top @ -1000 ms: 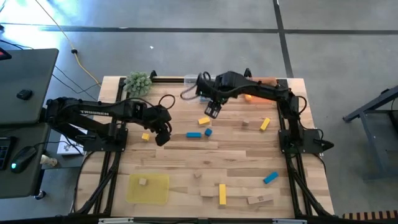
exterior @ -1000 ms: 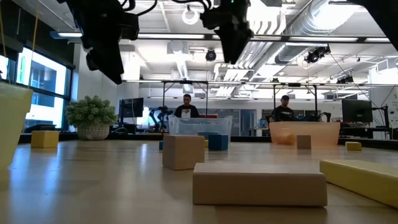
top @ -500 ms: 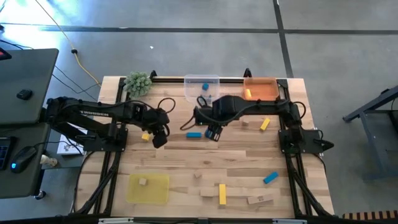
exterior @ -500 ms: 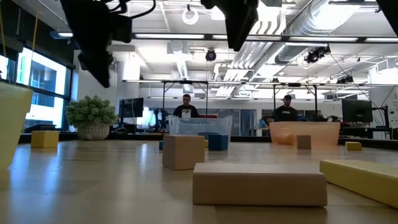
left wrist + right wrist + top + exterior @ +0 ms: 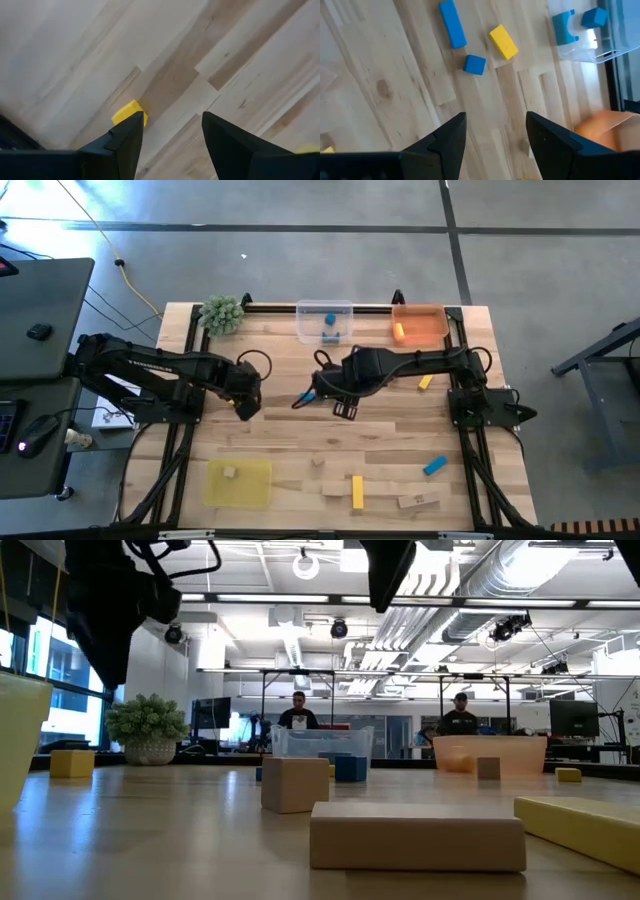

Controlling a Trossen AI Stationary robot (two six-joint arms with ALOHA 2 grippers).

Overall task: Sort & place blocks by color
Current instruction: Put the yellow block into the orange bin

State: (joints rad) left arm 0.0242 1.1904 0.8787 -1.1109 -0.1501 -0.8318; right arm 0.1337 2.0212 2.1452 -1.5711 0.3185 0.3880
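Our right gripper [image 5: 495, 145] had swung back from the clear tray [image 5: 325, 321], jaws spread (seemingly empty); left gripper [image 5: 170, 145] lowered, jaws parted, over a yellow block [image 5: 126, 111].

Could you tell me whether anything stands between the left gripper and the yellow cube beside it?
Nothing visible does: the left gripper is open, and the yellow cube lies on bare table by one fingertip.

Yellow block [image 5: 128, 111]: half hidden behind my left finger.
Blue bar [image 5: 309, 395]: from above, mostly covered by my right arm.
Orange tray [image 5: 602, 131]: blurred, cut by the frame's edge.
My arms, level view: cut off at the top, jaws in view.
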